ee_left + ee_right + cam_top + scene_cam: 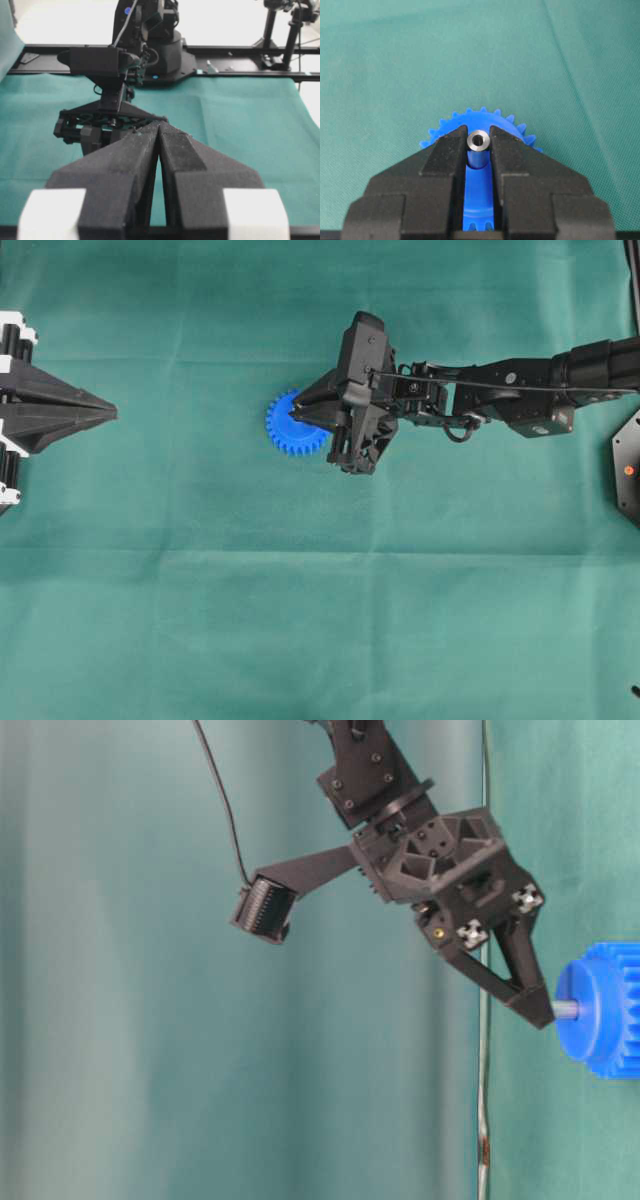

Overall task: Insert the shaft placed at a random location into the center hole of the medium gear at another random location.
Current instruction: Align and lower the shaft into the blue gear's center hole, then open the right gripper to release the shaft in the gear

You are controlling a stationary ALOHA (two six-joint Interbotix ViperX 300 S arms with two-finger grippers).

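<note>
The medium gear (288,430), bright blue and toothed, lies on the green cloth near the middle. My right gripper (298,410) reaches over it from the right and is shut on the shaft (479,140), a small silvery pin seen end-on between the fingertips (451,145). From table level, the shaft (567,1010) stands square to the gear's raised hub (585,1010) and sticks out a short way from the hub face. The center hole is hidden behind the shaft. My left gripper (110,413) rests shut and empty at the far left, well apart from the gear.
Green cloth covers the table. A black fixture (628,465) sits at the right edge. In the left wrist view the right arm (112,125) and its base (160,45) stand beyond my shut left gripper (159,127), with a black rail (240,75) at the cloth's far edge.
</note>
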